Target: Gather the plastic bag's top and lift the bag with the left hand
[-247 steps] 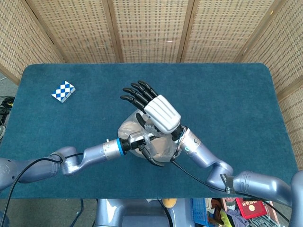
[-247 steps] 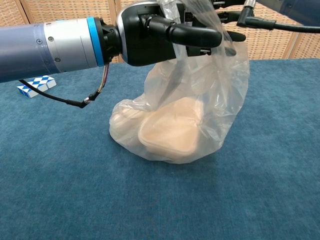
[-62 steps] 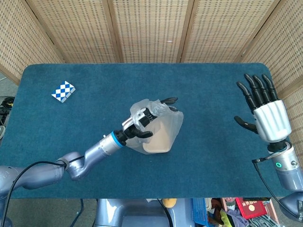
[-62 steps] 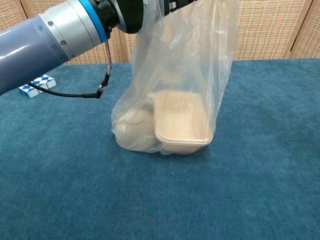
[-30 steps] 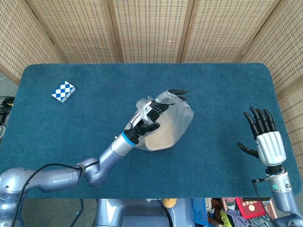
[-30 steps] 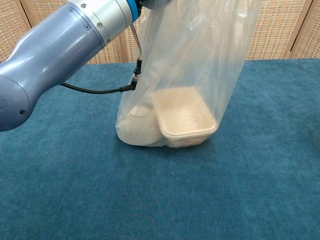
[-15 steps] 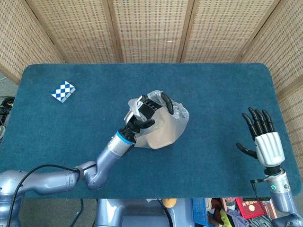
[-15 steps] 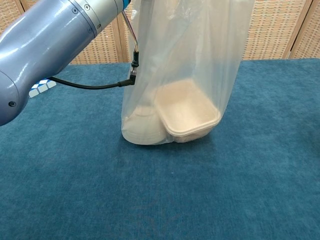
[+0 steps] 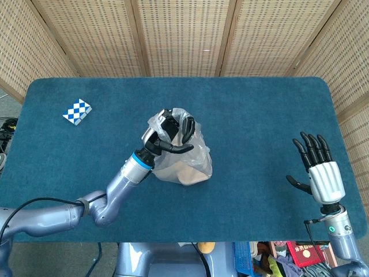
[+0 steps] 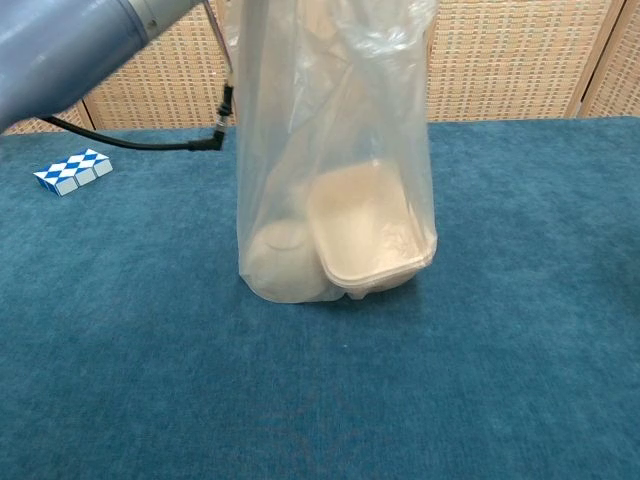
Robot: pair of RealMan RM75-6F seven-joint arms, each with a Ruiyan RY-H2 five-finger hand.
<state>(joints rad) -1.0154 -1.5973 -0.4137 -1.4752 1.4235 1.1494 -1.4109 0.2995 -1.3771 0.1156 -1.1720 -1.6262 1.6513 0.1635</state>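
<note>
A clear plastic bag (image 10: pixel 330 150) hangs stretched tall, its gathered top gripped by my left hand (image 9: pixel 170 134) in the head view. Inside lie a beige takeaway box (image 10: pixel 370 230) tilted on its side and a round pale container (image 10: pixel 285 262). In the chest view the bag's (image 9: pixel 193 161) bottom sits at or just above the blue cloth; I cannot tell whether it touches. The left hand itself is above the chest view's top edge; only its forearm (image 10: pixel 80 40) shows. My right hand (image 9: pixel 318 167) hovers open, fingers spread, far off at the table's right front.
A blue-and-white checkered block (image 9: pixel 77 111) lies at the back left of the blue-covered table (image 9: pixel 265 115); it also shows in the chest view as the block (image 10: pixel 72 170). Wicker screens stand behind the table.
My left hand has moved left and up with the bag's top, pulling the bag taller and narrower. The right hand has moved down and away from the bag to the right.
</note>
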